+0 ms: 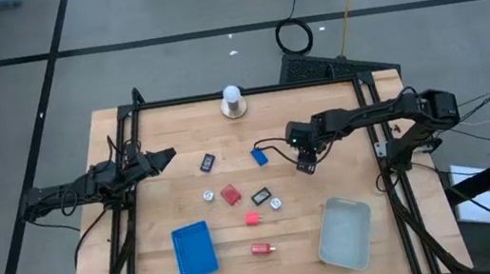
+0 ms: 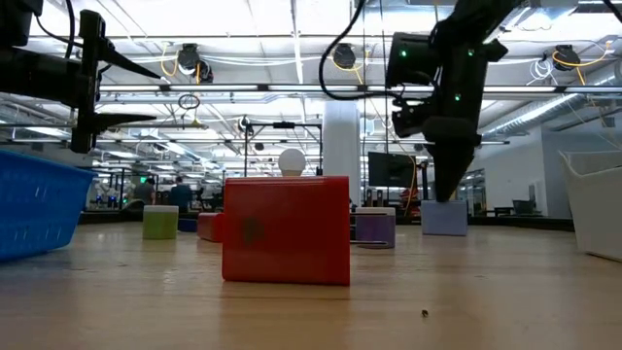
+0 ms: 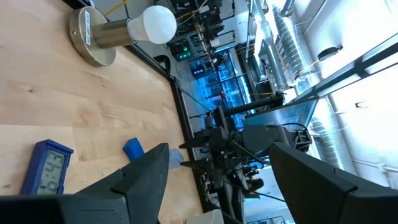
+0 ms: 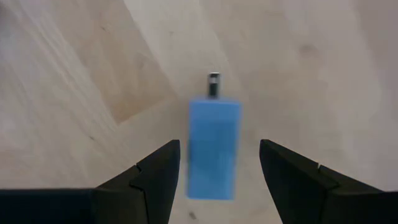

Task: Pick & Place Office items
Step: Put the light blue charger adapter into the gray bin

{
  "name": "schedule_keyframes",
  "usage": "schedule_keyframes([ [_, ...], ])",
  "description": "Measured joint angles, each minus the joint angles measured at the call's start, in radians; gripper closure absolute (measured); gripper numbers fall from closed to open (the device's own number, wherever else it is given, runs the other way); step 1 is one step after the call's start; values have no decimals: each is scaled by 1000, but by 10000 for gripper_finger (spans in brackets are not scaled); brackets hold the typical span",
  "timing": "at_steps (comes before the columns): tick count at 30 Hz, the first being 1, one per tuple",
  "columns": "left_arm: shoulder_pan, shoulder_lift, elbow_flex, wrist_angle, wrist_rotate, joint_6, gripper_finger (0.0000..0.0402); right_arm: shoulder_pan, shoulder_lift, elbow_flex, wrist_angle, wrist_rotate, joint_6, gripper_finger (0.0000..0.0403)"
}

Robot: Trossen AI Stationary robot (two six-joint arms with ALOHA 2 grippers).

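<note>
While overhead blurs it, right claw (image 4: 219, 163) probably straddles blue block (image 4: 214, 148).

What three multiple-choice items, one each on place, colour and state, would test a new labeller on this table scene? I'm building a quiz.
1. Where does the white ball on a round metal base stand?
A. the table's far edge
B. inside the clear grey bin
C. on the tray

2. What colour is the flat ribbed plastic tray?
A. red
B. blue
C. green

3. How are the right gripper fingers?
A. shut on a block
B. holding the bin
C. open over the light-blue rectangular block

Key: 1 A, the high view shows it mid far edge; 2 B, plainly blue; 3 C, the wrist view shows both fingers apart, block between, untouched.
</note>
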Motion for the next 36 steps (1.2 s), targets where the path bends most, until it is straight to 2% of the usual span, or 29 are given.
schedule_keyframes([
  [5,0,0,0,0,0,0,124,6,0,-69,112,-50,39,190],
  [15,0,0,0,0,0,3,124,14,0,-187,225,-46,33,193],
  [19,0,0,0,0,0,4,124,14,-1,-199,232,-41,33,216],
  [26,0,0,0,0,-1,5,124,13,-1,-201,266,-38,36,290],
  [36,0,0,0,0,-1,15,124,13,0,-201,284,-47,81,291],
])
